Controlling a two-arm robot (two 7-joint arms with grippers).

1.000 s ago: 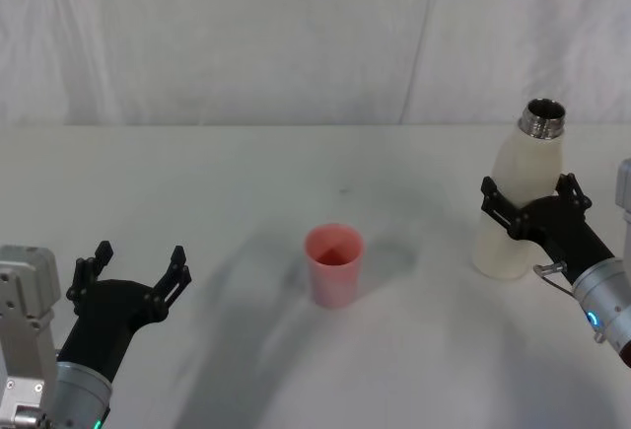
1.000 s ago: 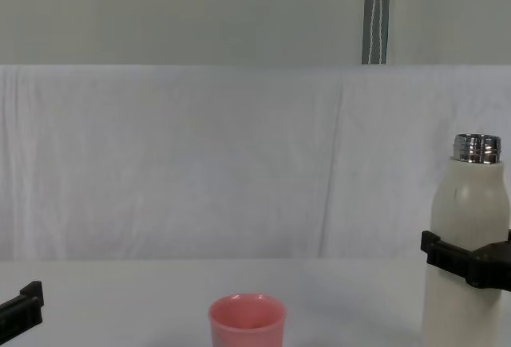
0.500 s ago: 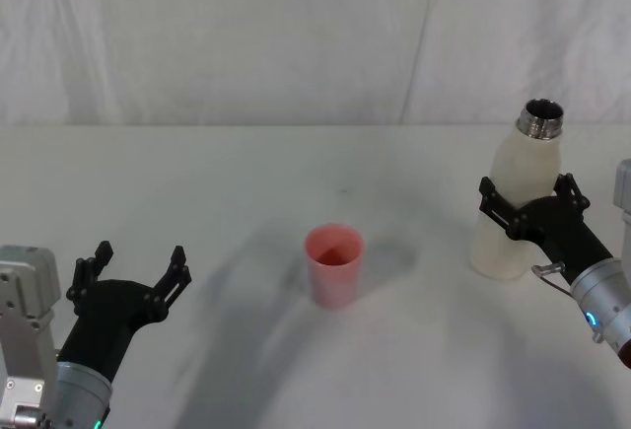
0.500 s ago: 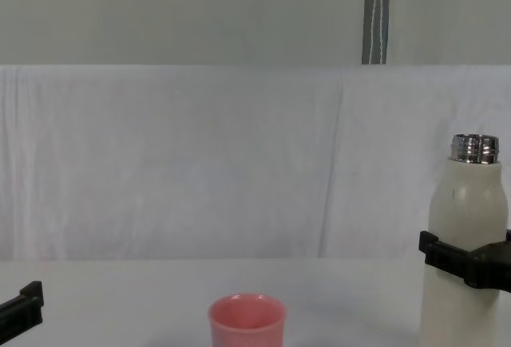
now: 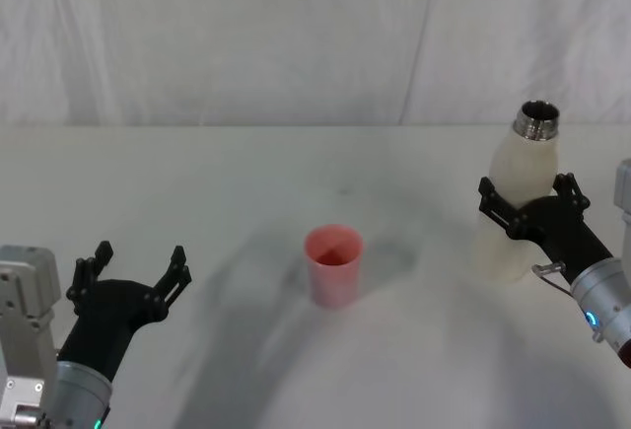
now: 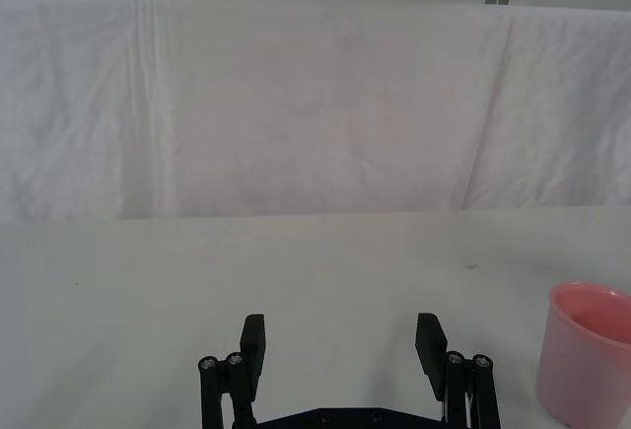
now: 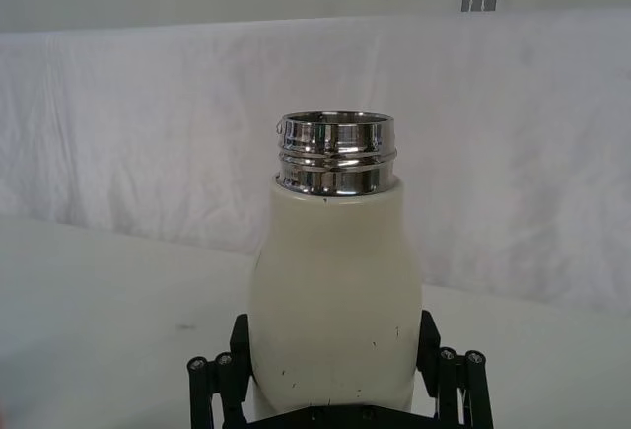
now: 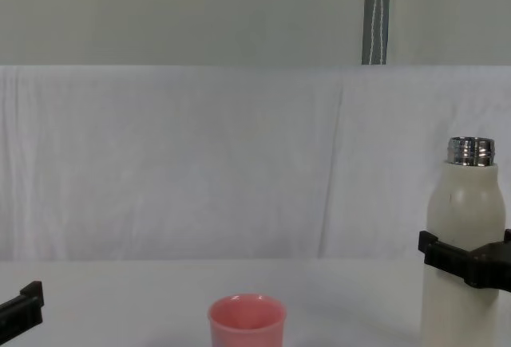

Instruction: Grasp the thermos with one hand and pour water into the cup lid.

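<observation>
Right gripper (image 5: 530, 204): jaws open around the thermos (image 5: 515, 214) mid-body, thermos upright.
Left gripper (image 5: 136, 273): fingers spread, holding nothing, near table (image 5: 246, 182) edge.
Cup lid (image 5: 333, 265): upright, centre table.

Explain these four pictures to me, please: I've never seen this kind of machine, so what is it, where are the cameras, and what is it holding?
This is a robot with two arms, each ending in a black pincer. One camera looks down from its head, one looks across the table from its chest, and one rides on each wrist. On the white table stand a small pink cup lid near the middle and a tall cream thermos on the robot's right, upright, its steel neck uncapped. The right pincer is open around the thermos body; its wrist camera sees the bottle close up. The left pincer sits open near the robot's left side, holding nothing.
</observation>
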